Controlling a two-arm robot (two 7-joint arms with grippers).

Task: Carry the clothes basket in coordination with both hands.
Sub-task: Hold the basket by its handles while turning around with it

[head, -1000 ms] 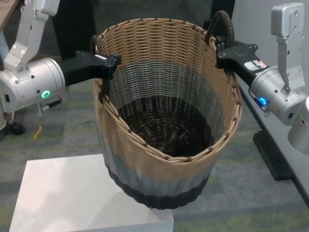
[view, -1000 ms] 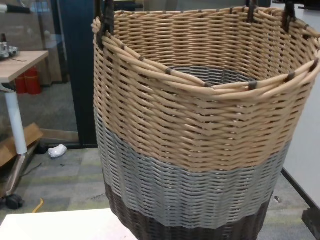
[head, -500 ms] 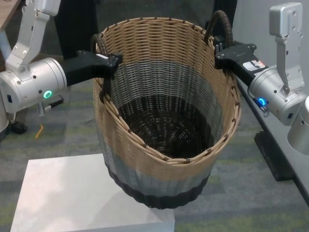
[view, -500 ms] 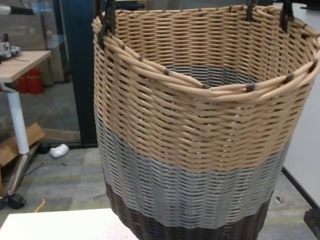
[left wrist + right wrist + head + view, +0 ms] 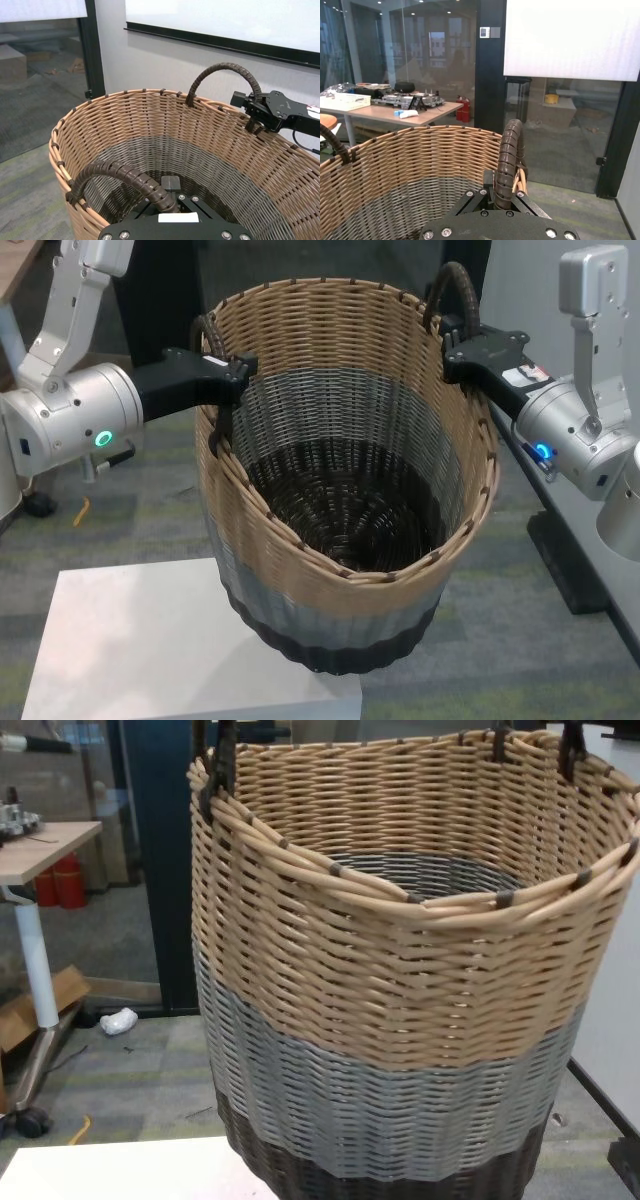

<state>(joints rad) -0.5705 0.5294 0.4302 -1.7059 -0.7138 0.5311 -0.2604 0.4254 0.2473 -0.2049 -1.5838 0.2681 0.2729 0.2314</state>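
You have the clothes basket (image 5: 345, 480) at the centre, its base over the far right corner of the white platform (image 5: 150, 640). The left gripper (image 5: 232, 372) sits at the basket's left rim, on the left handle (image 5: 125, 177). The right gripper (image 5: 457, 352) sits at the basket's right rim, on the right handle (image 5: 455, 295). Beyond the basket to its left stands a desk (image 5: 40, 845); a dark ledge (image 5: 560, 510) runs along its right.
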